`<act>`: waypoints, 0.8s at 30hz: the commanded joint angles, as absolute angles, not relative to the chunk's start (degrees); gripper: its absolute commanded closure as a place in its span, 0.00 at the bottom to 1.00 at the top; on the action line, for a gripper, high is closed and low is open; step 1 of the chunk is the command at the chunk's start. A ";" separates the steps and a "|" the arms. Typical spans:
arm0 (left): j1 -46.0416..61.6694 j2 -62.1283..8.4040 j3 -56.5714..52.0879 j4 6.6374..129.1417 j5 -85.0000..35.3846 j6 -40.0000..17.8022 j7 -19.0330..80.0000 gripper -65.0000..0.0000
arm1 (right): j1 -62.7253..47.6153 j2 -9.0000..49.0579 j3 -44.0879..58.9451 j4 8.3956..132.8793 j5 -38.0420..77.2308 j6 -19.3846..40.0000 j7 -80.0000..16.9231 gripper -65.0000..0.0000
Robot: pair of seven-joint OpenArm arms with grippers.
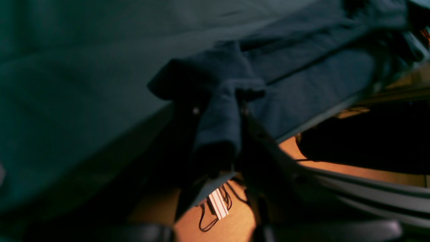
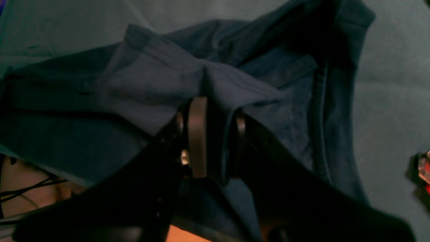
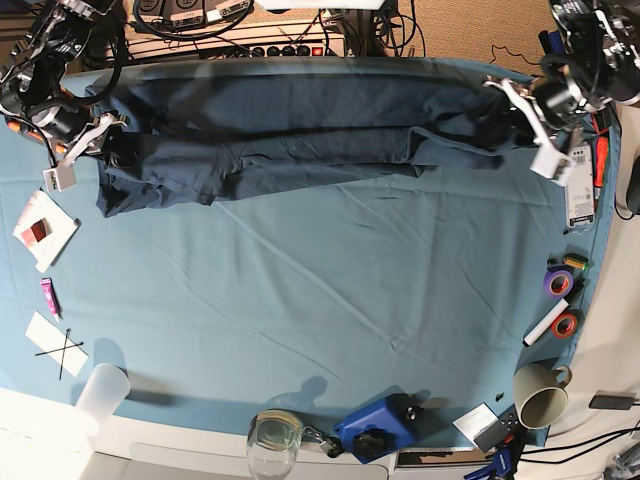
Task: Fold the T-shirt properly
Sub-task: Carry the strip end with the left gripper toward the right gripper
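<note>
With the left gripper [image 1: 218,111] and right gripper [image 2: 213,111] each seemingly clenched on an end of the shirt [image 3: 300,130], stretched along the far edge, fold the left gripper's end inward over the rest.

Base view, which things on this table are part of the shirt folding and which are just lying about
Part of the job:
T-shirt, stretched along the far edge
left gripper and right gripper, each shut on one end of it

Lying about:
purple tape roll
paper cup
glass jar
blue device
plastic cup
tablecloth
</note>
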State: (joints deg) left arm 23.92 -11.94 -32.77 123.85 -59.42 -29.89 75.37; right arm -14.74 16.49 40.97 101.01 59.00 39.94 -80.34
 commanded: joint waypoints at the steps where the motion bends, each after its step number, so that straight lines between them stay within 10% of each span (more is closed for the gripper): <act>1: 23.79 -12.21 -30.85 124.81 -60.58 -30.11 74.15 1.00 | -14.41 17.63 41.32 102.04 60.18 40.00 -79.07 0.82; 24: 15.07 4.40 7.11 123.70 -30.30 -27.90 61.65 1.00 | -14.41 17.63 41.32 102.00 60.14 40.00 -79.05 0.82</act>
State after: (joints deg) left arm 15.46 3.88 6.98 122.91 -28.95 -27.73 63.20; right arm -14.74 16.49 40.97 101.01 59.00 39.94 -80.31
